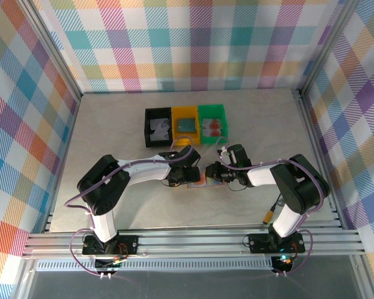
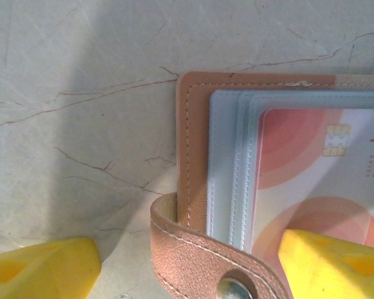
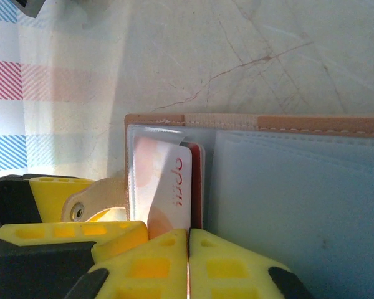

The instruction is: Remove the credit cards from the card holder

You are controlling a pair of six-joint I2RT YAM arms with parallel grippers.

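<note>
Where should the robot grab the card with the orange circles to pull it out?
Pinch the card's end nearest the right tool, coming from that side. The card is thin and its other end sits tucked inside the card holder, so probably only this end is free.

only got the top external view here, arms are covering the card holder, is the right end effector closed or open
Observer: Shut. In the right wrist view the right end effector has its fingers pressed together at the near edge of a pale card.
Operator: is that card in the holder
Observer: Partly. Its far end sits in a clear pocket of the card holder, and the near end reaches the fingertips.
Operator: and the left one
Observer: The left end effector is open, with one finger beside the holder over the table and the other over the holder's pockets.
</note>
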